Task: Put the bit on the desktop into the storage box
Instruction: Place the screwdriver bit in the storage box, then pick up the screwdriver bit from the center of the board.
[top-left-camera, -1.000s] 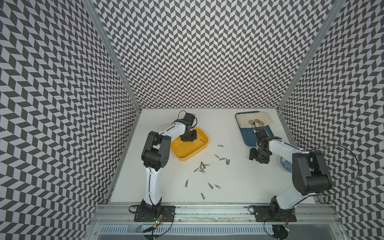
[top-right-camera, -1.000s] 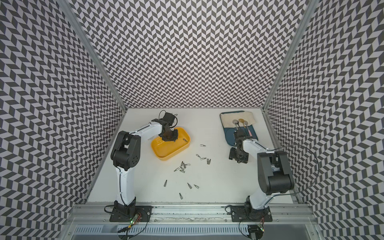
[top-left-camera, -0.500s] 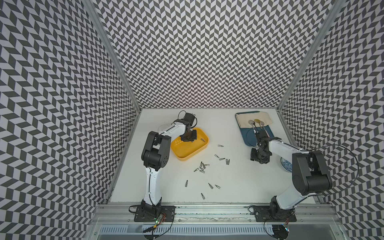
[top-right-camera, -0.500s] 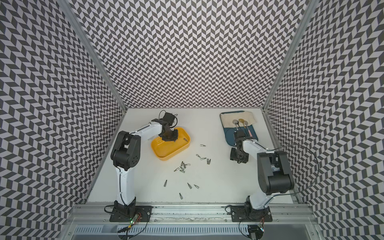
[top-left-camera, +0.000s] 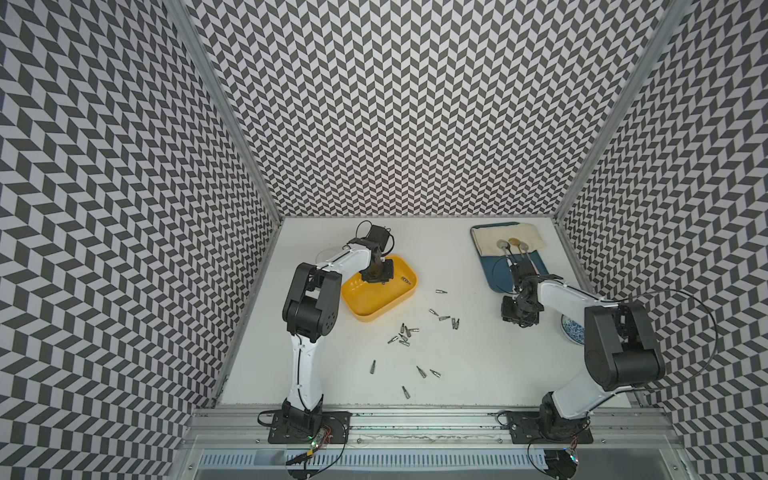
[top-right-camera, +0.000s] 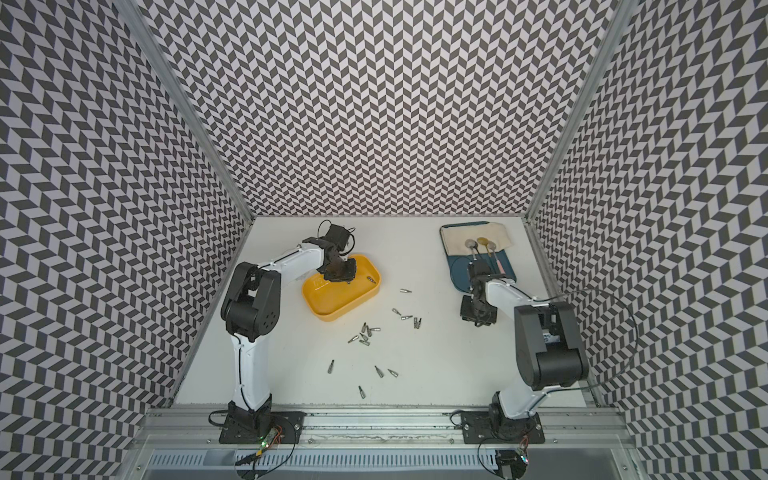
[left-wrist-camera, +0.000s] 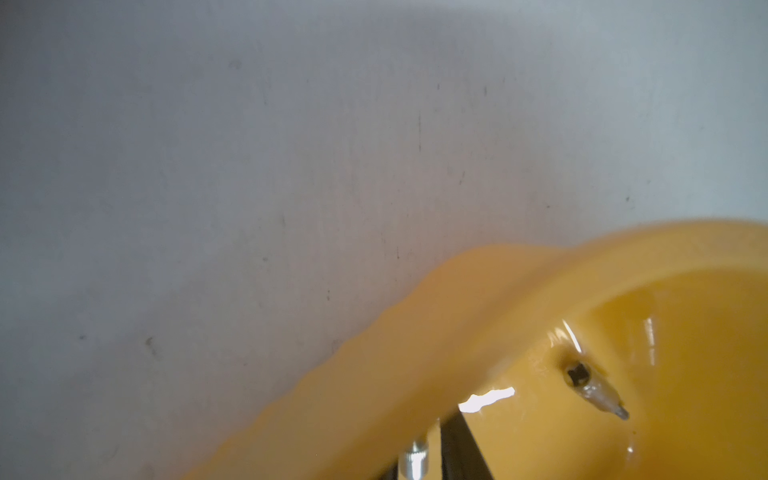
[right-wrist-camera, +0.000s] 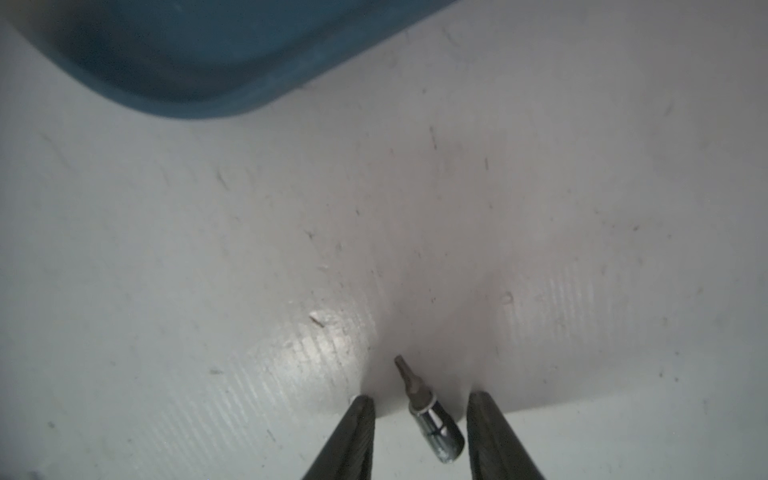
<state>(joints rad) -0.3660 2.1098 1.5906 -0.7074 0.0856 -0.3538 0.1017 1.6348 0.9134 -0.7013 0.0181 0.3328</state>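
Black-and-white chevron walls (top-left-camera: 395, 104) close round three sides of the matte white tabletop (top-left-camera: 478, 374), and an aluminium rail (top-left-camera: 415, 419) runs along its near edge.

My left fingers (top-left-camera: 376, 277) hang over the far end of the shallow yellow plastic storage box (top-left-camera: 374, 309), which sits on the tabletop on my left arm's side. The left wrist view shows only one dark finger (left-wrist-camera: 461, 449) at the picture's edge, so I cannot tell how far apart they stand; nothing shows gripped there. A small silver screwdriver bit (left-wrist-camera: 594, 390) lies loose on the box floor near the wall, clear of that finger. Both top views show it by the box's rim.

My right fingers (top-left-camera: 517, 320) are low over the tabletop, just in front of the flat blue plastic tray (top-left-camera: 496, 276). They stand apart, one tip on either side of a second short steel bit (right-wrist-camera: 432, 419) that lies flat on the tabletop. A gap shows on each side of it, so I have no hold on it.

More loose silver bits (top-left-camera: 405, 332) lie scattered on the tabletop between the box and the rail, well apart from both pairs of fingers. The tray carries a folded cream cloth (top-left-camera: 509, 239). A blue-patterned white dish (top-left-camera: 570, 330) sits beside my right arm.
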